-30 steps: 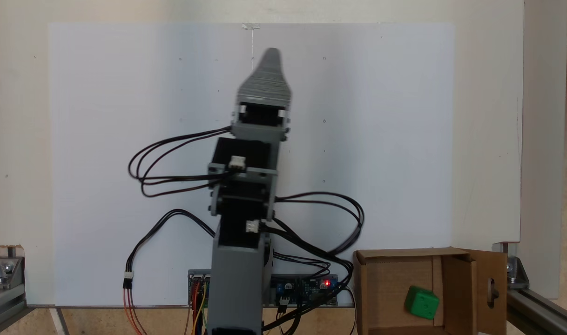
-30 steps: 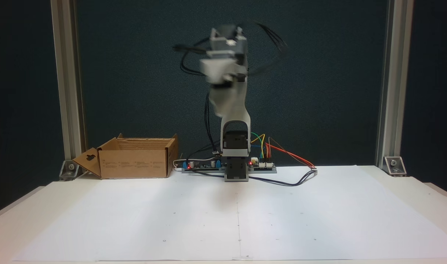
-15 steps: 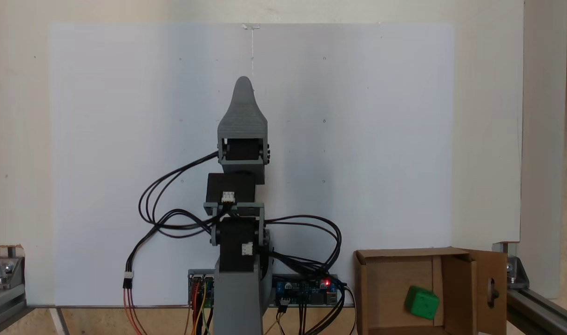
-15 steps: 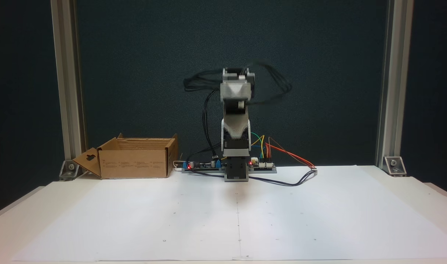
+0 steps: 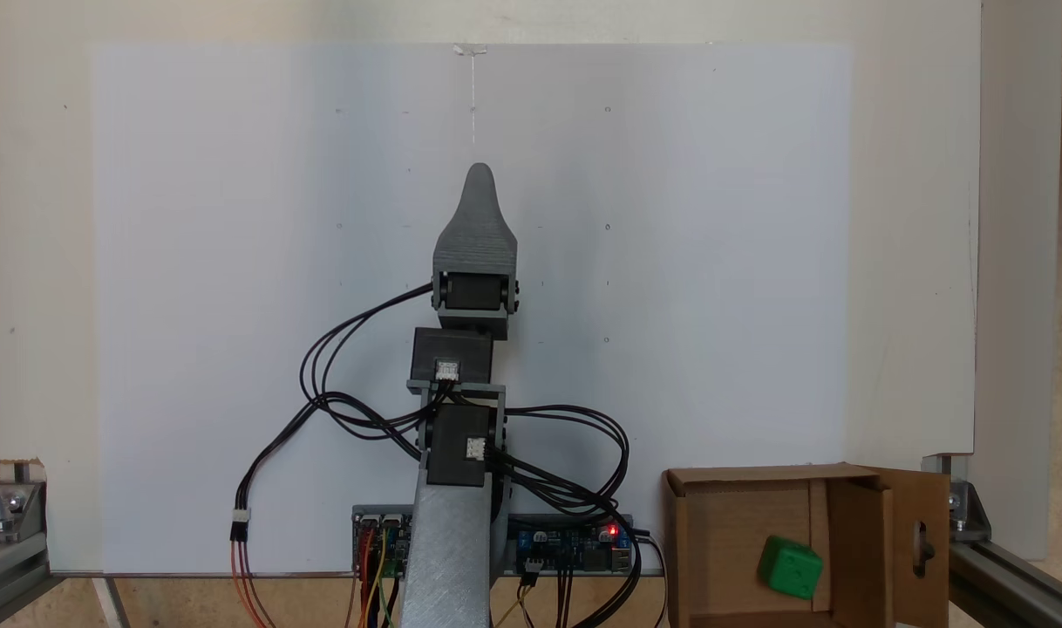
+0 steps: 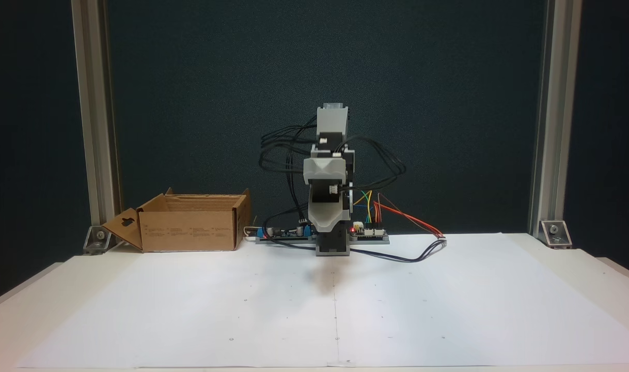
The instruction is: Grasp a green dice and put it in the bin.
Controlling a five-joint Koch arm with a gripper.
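Folding down toward its base, the arm has drawn in over the last second: in a fixed view the tool (image 5: 479, 179) sat farther out over the white sheet (image 5: 191, 262) and skewed to the right, and now it points straight along the arm's line, closer in. In the front fixed view the arm has dropped from a tall, blurred pose to a tucked, sharp one, tool (image 6: 327, 223) hanging just ahead of the base.

Green dice (image 5: 789, 567) lies inside the cardboard box (image 5: 731, 475), tilted on the box floor, same spot as a second ago. Judgement: drop is done, arm is going home.

Tool state: cannot tell; only one tip shows, jaws stacked one behind the other. Nothing visibly in it.

Around: box (image 6: 190, 230) with slotted flap (image 5: 922, 545) at bench edge, beside controller boards (image 5: 575, 541), red LED lit. Loose cables (image 6: 397, 256) trail onto the sheet. Nothing blocks the fold-down.
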